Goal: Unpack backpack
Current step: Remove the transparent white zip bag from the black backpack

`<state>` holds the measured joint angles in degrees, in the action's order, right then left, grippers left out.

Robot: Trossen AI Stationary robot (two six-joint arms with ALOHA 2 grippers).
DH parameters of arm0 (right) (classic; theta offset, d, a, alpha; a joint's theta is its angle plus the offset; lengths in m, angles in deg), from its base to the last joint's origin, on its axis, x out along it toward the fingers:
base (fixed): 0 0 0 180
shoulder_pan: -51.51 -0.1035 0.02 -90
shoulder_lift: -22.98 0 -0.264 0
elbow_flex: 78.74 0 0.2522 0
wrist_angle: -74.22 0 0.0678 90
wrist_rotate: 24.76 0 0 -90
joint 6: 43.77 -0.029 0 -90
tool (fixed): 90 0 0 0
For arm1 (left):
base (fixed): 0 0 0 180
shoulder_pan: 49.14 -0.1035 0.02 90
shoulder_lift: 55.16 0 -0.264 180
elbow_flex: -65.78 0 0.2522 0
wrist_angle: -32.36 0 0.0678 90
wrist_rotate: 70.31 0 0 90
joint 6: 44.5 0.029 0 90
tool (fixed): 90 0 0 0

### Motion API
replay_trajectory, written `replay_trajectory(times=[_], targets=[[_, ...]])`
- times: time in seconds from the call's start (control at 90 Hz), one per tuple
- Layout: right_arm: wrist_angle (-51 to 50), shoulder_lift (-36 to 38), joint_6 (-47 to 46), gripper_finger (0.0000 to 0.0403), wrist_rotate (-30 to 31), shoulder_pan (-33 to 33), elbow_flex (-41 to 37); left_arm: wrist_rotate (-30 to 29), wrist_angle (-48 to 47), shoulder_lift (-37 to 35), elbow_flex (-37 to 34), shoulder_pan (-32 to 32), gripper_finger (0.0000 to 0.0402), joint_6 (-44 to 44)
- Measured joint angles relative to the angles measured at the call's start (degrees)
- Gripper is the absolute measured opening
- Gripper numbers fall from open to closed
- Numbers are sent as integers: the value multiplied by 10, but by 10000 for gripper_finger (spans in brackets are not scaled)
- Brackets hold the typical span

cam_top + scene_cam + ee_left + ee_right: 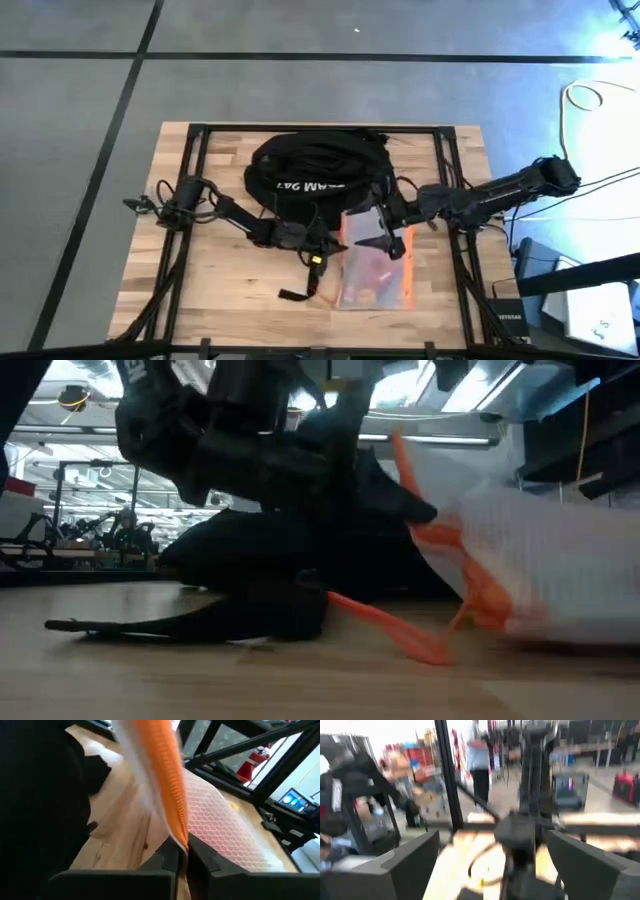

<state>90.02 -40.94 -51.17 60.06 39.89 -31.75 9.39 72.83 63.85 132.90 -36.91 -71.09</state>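
Backpack (pixel 318 168): your rounded black fabric, white lettering.
Pouch (pixel 375 268): clear mesh, orange-edged.
Left gripper (pixel 183 854): pinches its edge.
Right gripper (pixel 490 865): spread.

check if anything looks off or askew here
Nothing spilled or damaged. The mesh pouch with orange edging hangs tilted, its edge pinched in the left gripper, half lifted off the table beside the backpack. The right gripper, fingers open, hovers over it.

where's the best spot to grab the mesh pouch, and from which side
Probably by its orange edge band, a stiff strip standing clear of the soft mesh. The left gripper is already shut on that band. The pouch lies just in front of the backpack, so come from the table's front side, away from the bag. The right gripper is open over the pouch.
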Motion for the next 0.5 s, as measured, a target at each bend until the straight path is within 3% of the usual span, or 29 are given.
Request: replay_trajectory(times=[0.144,0.244,0.5], targets=[[-101,-8,-15,350,14,0,0,77,26,0,0,0,4,33],[-136,-31,-46,350,17,0,-1,100,37,-2,0,2,28,49],[-138,-121,-76,350,17,0,-1,125,35,-3,0,0,183,28]])
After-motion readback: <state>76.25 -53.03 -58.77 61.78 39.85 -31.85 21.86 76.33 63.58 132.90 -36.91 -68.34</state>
